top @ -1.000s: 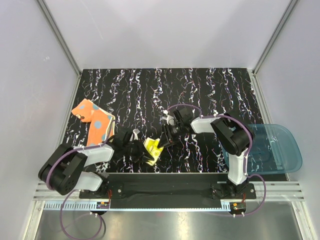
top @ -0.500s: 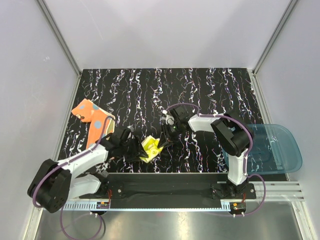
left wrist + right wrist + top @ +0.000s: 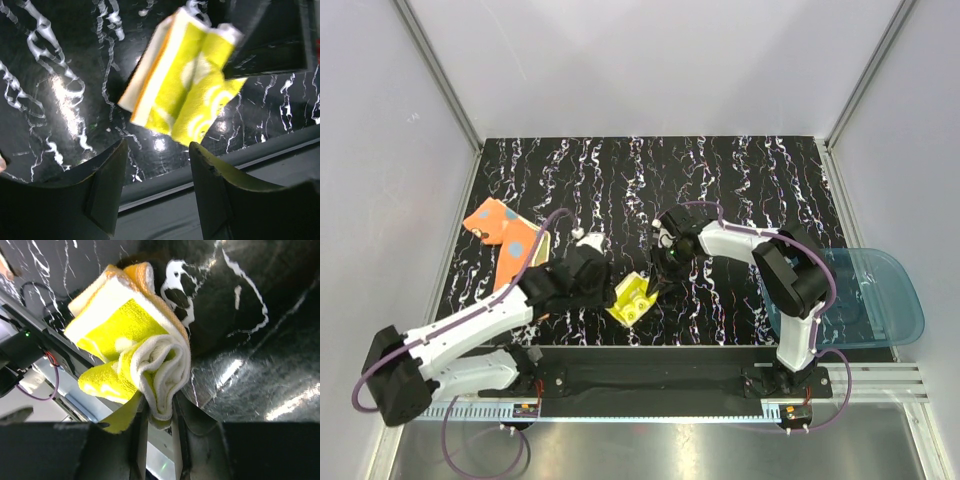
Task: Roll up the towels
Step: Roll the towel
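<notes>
Since a second ago the left tool [image 3: 155, 200] has let go of the yellow towel [image 3: 632, 298] and backed off toward its own side, while the right tool [image 3: 157, 427] has carried the half-made roll a little to the right.

Right tool is clenched on one end of the yellow towel, the thick curl pinched between its fingers in the right wrist view; left tool hangs released, its jaws apart, just short of the cloth and touching nothing. The roll sits near the front of the dark marbled surface [image 3: 720, 180], loosely wound, with layers fanning out. With only one end pinned, the free end could spring open or slide. The orange dotted towel [image 3: 510, 245] lies unrolled at the left, well apart.
</notes>
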